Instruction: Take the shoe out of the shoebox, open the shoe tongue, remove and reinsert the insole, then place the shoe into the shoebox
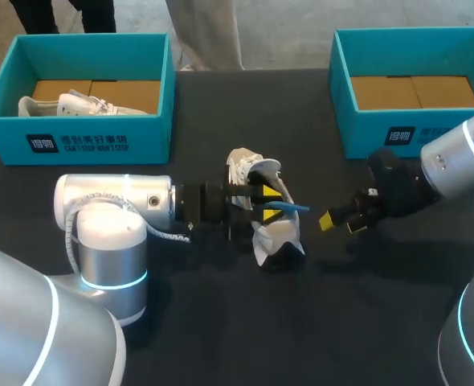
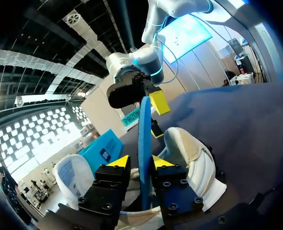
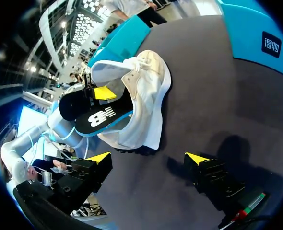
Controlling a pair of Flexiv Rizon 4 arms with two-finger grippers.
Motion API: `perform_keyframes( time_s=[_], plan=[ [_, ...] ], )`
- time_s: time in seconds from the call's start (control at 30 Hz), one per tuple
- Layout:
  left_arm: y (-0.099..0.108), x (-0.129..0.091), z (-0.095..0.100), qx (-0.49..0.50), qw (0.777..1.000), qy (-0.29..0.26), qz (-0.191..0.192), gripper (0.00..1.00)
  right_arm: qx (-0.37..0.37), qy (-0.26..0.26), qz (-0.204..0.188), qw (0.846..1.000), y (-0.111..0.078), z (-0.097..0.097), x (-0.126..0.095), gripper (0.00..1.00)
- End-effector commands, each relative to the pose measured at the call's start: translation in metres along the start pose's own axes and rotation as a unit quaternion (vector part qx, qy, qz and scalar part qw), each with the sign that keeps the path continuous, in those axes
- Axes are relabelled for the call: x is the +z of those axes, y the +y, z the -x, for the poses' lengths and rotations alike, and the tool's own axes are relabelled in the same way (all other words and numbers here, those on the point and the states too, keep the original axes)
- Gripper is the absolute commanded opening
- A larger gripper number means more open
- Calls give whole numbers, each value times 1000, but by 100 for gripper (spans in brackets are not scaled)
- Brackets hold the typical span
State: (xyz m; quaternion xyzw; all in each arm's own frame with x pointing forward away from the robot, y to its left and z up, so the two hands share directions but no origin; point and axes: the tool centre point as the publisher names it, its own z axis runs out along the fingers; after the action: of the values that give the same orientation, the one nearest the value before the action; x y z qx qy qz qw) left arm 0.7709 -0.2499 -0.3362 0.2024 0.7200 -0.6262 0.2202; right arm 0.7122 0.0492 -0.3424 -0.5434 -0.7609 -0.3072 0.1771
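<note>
Upper left, a teal shoebox (image 1: 76,145) holds a spare sneaker (image 1: 68,104). Dead centre, the left gripper (image 1: 257,197) pinches the blue insole (image 1: 289,207), which sits partly inside the white shoe (image 1: 273,237) on the table (image 1: 221,322). Further right, the right gripper (image 1: 339,223) hangs wide open, holding nothing, clear of the shoe.

A white shoe (image 1: 263,233) is set on the counter (image 1: 221,322), its mouth spread open. Its blue insole (image 1: 289,207) is held half out by the left pincer (image 1: 265,199). A second white shoe (image 1: 64,104) is kept in the left teal shoebox (image 1: 150,133).
</note>
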Motion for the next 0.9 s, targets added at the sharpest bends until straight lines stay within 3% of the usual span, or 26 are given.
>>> perform_keyframes(
  time_s=[0.03, 0.37, 0.6, 0.9],
  plan=[
    [-5, -2, 1, 0, 1000, 0, -4, 32, 1, -2, 0, 1000, 1, -1, 2, 100],
    [-11, 4, -6, -3, 1000, 21, -13, 28, 2, -3, 0, 1000, 1, -2, 4, 100],
    [-10, 3, -6, -5, 999, 44, -2, 0, 3, -1, 1, 1000, -1, -3, 7, 100],
    [-9, -10, -9, 9, 998, 62, 5, 0, 7, -3, 4, 1000, -3, -3, 8, 100]
  ],
)
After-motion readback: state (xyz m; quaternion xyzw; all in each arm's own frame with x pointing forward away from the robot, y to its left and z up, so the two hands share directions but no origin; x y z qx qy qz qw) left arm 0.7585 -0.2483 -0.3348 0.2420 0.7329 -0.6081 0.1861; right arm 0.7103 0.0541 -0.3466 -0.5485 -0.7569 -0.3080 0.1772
